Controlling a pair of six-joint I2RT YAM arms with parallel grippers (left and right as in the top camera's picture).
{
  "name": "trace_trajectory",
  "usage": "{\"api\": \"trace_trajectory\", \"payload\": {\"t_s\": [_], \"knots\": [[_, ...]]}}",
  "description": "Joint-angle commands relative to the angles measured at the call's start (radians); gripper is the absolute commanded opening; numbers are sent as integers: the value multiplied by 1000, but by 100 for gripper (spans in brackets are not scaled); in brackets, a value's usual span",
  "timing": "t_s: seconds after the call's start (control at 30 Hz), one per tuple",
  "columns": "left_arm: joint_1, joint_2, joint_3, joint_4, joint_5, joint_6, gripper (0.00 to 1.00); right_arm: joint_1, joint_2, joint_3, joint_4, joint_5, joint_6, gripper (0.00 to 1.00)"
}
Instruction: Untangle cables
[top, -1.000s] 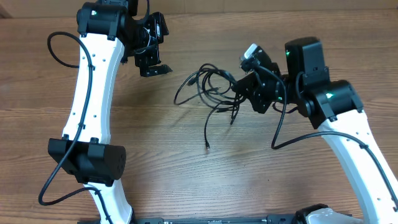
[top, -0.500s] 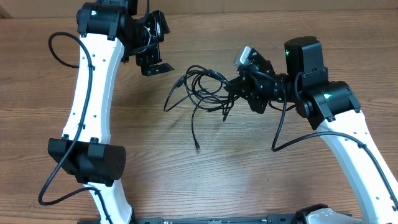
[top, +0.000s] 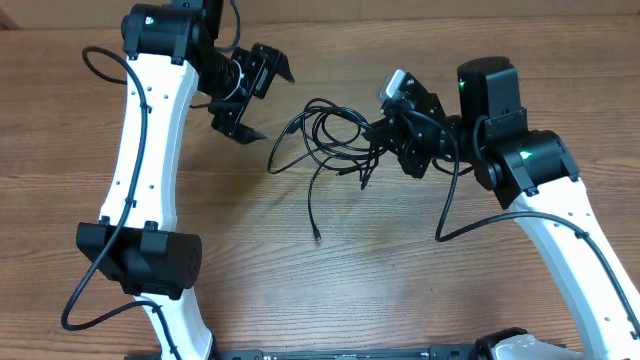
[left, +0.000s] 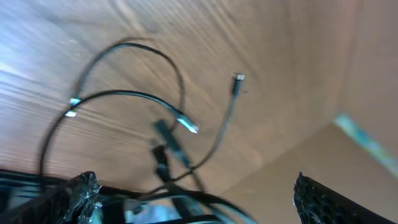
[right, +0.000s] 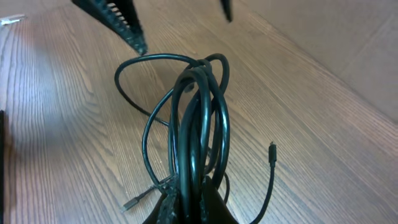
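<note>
Over the wooden table (top: 400, 290), right claw (top: 383, 132) clamps the cables (top: 322, 132); left claw (top: 268, 102) gapes, tilted, beside them.

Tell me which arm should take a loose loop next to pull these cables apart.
Left, I'd judge. The right gripper is shut on the cables at their bunched end. The left gripper is open, empty, and close beside their free side.

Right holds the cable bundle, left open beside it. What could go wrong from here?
The right jaws clamp several strands of the cables together, so pulling may tighten the tangle.
The open left jaws stand beside overlapping loops; closing there could catch more than one strand.
The loose plug end may snag.
</note>
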Motion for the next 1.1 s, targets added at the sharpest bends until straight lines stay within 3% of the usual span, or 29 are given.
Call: {"api": "trace_trajectory", "payload": {"t_s": [0.0,0.07,0.1,0.2,0.33,0.63,1.07], "knots": [[-19,-23,7,-94,-177,171,100,8,-33,4,-19,33,36,4],[-39,-23,7,-129,-247,228,100,8,-33,4,-45,36,36,4],[-65,-23,5,-129,-300,351,100,8,-33,4,-59,36,36,4],[-121,-23,-8,-129,-343,502,100,8,-33,4,-51,36,36,4],[-153,-23,-26,-129,-443,471,100,8,-33,4,-38,36,36,4],[-152,-23,-134,-129,-474,447,99,6,-33,4,-86,36,1,4],[-153,-23,-135,-99,-485,448,100,6,-33,4,-79,32,2,4]]}}
